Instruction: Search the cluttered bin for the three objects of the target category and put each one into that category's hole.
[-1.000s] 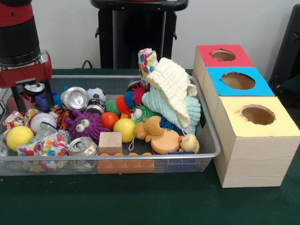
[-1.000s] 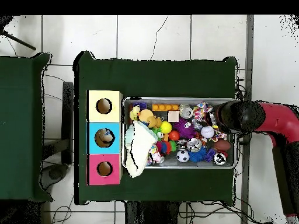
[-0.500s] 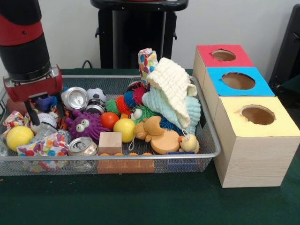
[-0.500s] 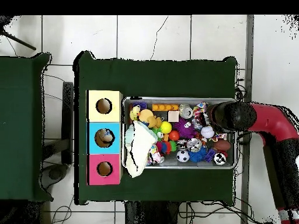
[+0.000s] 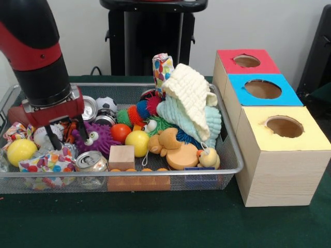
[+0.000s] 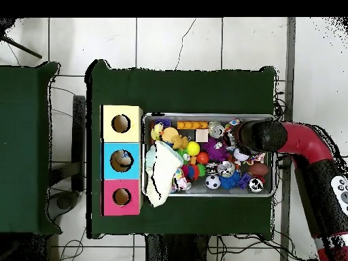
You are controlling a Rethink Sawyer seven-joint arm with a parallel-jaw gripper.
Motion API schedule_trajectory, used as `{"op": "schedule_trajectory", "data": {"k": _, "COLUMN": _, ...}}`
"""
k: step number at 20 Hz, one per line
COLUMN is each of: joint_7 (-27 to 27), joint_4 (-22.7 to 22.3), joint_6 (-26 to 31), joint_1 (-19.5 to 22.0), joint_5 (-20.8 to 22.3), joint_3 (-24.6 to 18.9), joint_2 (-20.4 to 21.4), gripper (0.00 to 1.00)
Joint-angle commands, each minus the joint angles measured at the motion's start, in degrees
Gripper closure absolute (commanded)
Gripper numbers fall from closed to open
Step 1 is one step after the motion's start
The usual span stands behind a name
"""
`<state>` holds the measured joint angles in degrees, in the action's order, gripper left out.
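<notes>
Fingers (image 5: 53,140) apart above bin (image 5: 227,150), green table (image 5: 170,222).

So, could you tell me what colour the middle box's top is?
Blue, clearest in the front view.

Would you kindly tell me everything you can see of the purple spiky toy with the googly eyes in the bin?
The purple spiky toy is a soft-looking, rubbery creature covered in short nubs, with two white googly eyes facing the camera. It lies among the clutter in the left half of the wire bin, behind the wooden block and beside the orange ball. A dented can lies in front of it. The claw hangs open right at its left side, one finger overlapping its edge; whether they touch cannot be told.
</notes>
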<state>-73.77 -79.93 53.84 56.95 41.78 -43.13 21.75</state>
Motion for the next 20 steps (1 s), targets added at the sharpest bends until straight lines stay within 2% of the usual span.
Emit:
{"op": "schedule_trajectory", "data": {"k": 1, "joint_7": 5.13, "joint_4": 2.95, "joint_6": -3.3, "joint_1": -1.42, "joint_5": 1.7, "joint_3": 2.78, "joint_2": -4.3, "gripper": 0.0}}
{"op": "schedule_trajectory", "data": {"k": 5, "joint_7": 7.89, "joint_4": 5.18, "joint_6": -3.33, "joint_1": -1.86, "joint_5": 2.5, "joint_3": 2.37, "joint_2": -6.35, "gripper": 0.0}}
{"op": "schedule_trajectory", "data": {"k": 9, "joint_7": 9.24, "joint_4": 5.3, "joint_6": -2.39, "joint_1": -2.28, "joint_5": 3.01, "joint_3": 2.24, "joint_2": -5.1, "gripper": 0.0}}
{"op": "schedule_trajectory", "data": {"k": 20, "joint_7": 15.38, "joint_4": 9.15, "joint_6": 2.82, "joint_1": -4.77, "joint_5": 3.4, "joint_3": 1.21, "joint_2": -2.54, "gripper": 0.0}}
